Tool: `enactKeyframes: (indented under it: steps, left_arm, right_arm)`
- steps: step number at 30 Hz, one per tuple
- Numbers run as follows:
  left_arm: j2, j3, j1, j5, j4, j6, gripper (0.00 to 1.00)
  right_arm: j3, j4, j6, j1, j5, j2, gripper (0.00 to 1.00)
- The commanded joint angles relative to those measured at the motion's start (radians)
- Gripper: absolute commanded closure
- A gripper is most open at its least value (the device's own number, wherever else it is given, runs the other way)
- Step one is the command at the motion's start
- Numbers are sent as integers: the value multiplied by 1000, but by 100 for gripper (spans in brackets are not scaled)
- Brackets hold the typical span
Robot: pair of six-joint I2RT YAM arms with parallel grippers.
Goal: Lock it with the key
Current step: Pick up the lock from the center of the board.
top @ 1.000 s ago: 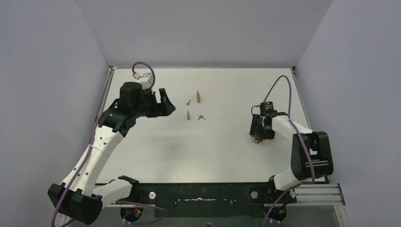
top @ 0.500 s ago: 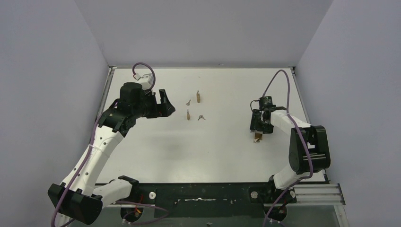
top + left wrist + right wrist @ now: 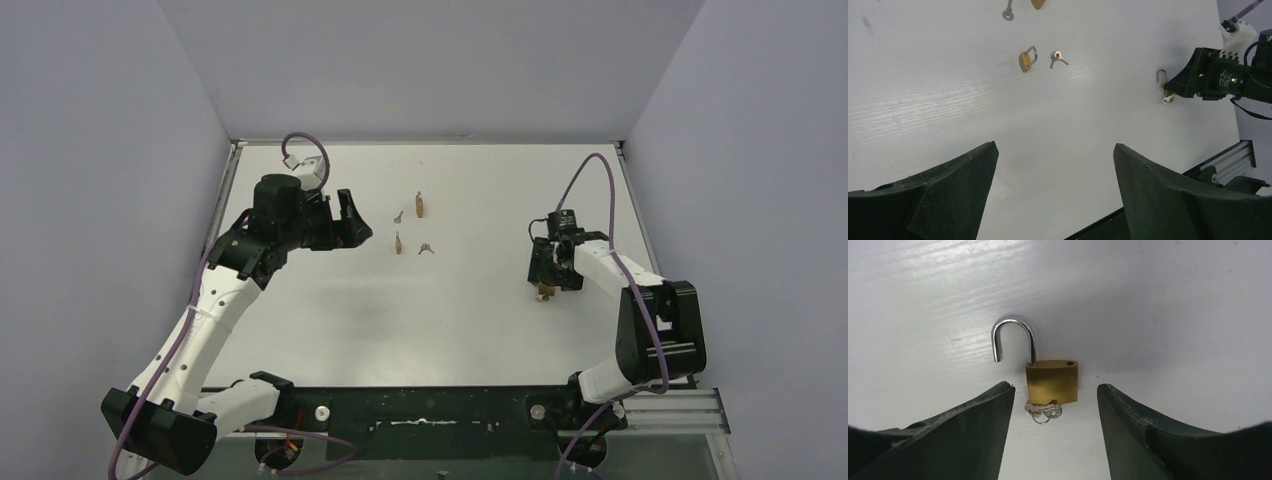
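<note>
A brass padlock (image 3: 1052,381) lies flat on the white table with its silver shackle (image 3: 1013,337) swung open. A small key on a ring (image 3: 1044,411) sits in the keyhole at its bottom. My right gripper (image 3: 1054,390) is open, with a jaw on each side of the padlock's lower end and touching neither lock nor key. In the top view this padlock (image 3: 545,291) shows just below the right gripper (image 3: 550,278). My left gripper (image 3: 352,222) is open and empty, held above the table at left centre, far from this lock.
Two more brass padlocks (image 3: 420,205) (image 3: 397,242) and two loose keys (image 3: 398,216) (image 3: 426,248) lie near the table's middle back. The left wrist view shows one of these padlocks (image 3: 1026,59) beside a key pair (image 3: 1058,57). Grey walls enclose the table.
My right gripper drew back from over the padlock, uncovering it, then settled a little nearer to it again. The left arm has not moved.
</note>
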Motion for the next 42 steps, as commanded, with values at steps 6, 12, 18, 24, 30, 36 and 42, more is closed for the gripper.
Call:
enactKeyframes:
  steps: [6,12,18,24,30,36,42]
  left_arm:
    - [-33,18,6,21,7,14,16]
    - [-50,18,6,20,-5,16,16]
    - [-100,-47,5,124,58,25,16]
    - [-184,-114,-237,132,152,119,16]
    - [-229,-325,-486,-237,519,-62,16]
    - [-160,-572,-596,-402,1233,-1,14]
    - [70,-599,-621,-363,1750,101,14]
  right_arm:
    - [3,29,15,9,10,78,39]
    - [17,34,20,15,5,96,62]
    - [-4,60,9,37,-104,32,92]
    - [50,87,104,128,-263,-233,92]
    - [93,220,382,250,-260,-393,94]
    - [141,273,559,452,-93,-450,94]
    - [166,312,700,589,51,-474,94]
